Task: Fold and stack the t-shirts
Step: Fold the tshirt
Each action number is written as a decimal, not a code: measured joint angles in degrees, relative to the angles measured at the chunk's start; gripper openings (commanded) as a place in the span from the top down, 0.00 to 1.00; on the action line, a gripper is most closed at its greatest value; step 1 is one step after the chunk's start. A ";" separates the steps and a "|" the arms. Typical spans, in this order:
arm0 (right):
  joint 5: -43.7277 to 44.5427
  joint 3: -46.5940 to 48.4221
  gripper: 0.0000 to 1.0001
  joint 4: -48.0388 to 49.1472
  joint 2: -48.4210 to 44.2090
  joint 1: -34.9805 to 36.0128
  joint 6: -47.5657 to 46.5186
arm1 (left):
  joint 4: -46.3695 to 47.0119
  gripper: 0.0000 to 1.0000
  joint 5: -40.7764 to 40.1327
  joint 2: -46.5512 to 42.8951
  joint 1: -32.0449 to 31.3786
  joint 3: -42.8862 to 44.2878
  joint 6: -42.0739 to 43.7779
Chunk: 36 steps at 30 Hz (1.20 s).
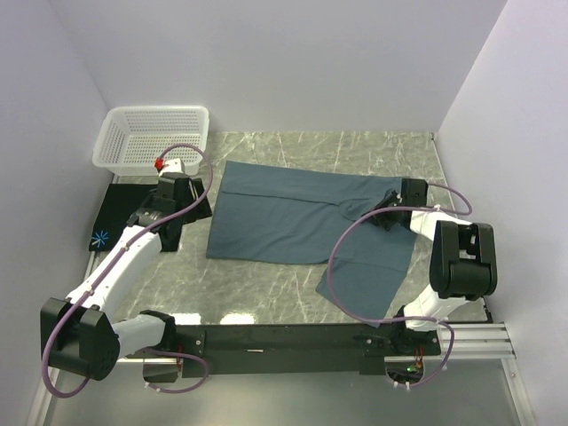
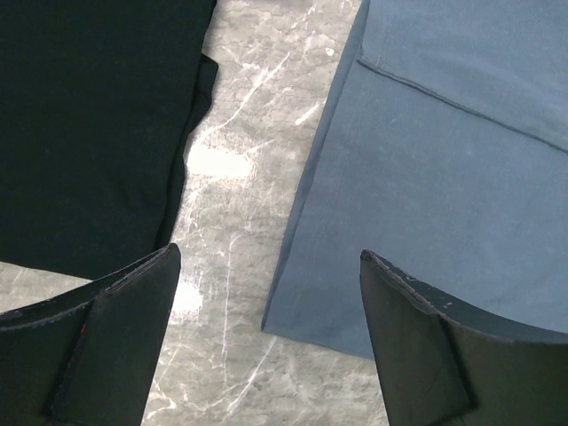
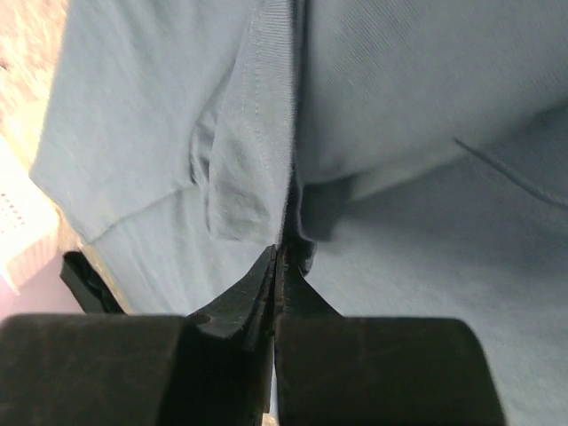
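There are two t-shirts, one basket and two tools. The slate-blue t-shirt (image 1: 284,217) lies in the middle of the bench (image 1: 266,293) and reaches toward the right edge. It is plain and mostly flat, with a straight left side. At the right, one part of it hangs down toward the near edge, and a crease runs across it there.

The black t-shirt (image 1: 120,217) lies along the left edge of the bench, partly hidden under the left arm. It has a small light-blue starburst print (image 1: 100,237) near its near left corner. A narrow strip of bare bench separates the two t-shirts.

The white lattice basket (image 1: 158,110) stands in the far left corner, just behind the black t-shirt.

The left tool (image 2: 271,266) is released, with its fingers wide apart above the strip between the two t-shirts. The right tool (image 3: 280,253) is clenched on a hemmed fold of the slate-blue t-shirt, at that shirt's right side.
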 measured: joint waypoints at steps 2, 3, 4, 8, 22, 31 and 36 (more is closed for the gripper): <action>0.04 -0.90 1.00 -0.09 -0.68 0.09 0.04 | 0.00 0.13 0.00 0.00 0.00 0.00 0.00; 0.09 -1.44 1.00 -0.15 -1.31 0.09 0.04 | 0.00 0.13 0.00 0.00 0.00 0.02 0.00; 0.17 -1.95 1.00 -0.48 -2.14 0.11 0.04 | 0.00 0.13 0.00 0.00 0.00 0.00 0.00; 0.26 -3.34 1.00 -0.68 -5.44 0.20 0.07 | 0.00 0.13 0.07 0.00 0.00 0.00 0.00; 2.14 -8.61 0.79 -0.98 -9.51 5.20 3.78 | -0.02 0.12 0.68 0.24 0.00 0.00 0.02; 5.31 -7.82 0.58 -7.13 -12.24 4.68 -2.51 | -0.02 0.12 1.25 0.66 0.00 0.00 0.15; 8.90 -2.62 0.50 -8.11 -14.80 -5.07 -9.11 | 0.04 0.11 3.37 0.74 -0.02 0.00 0.17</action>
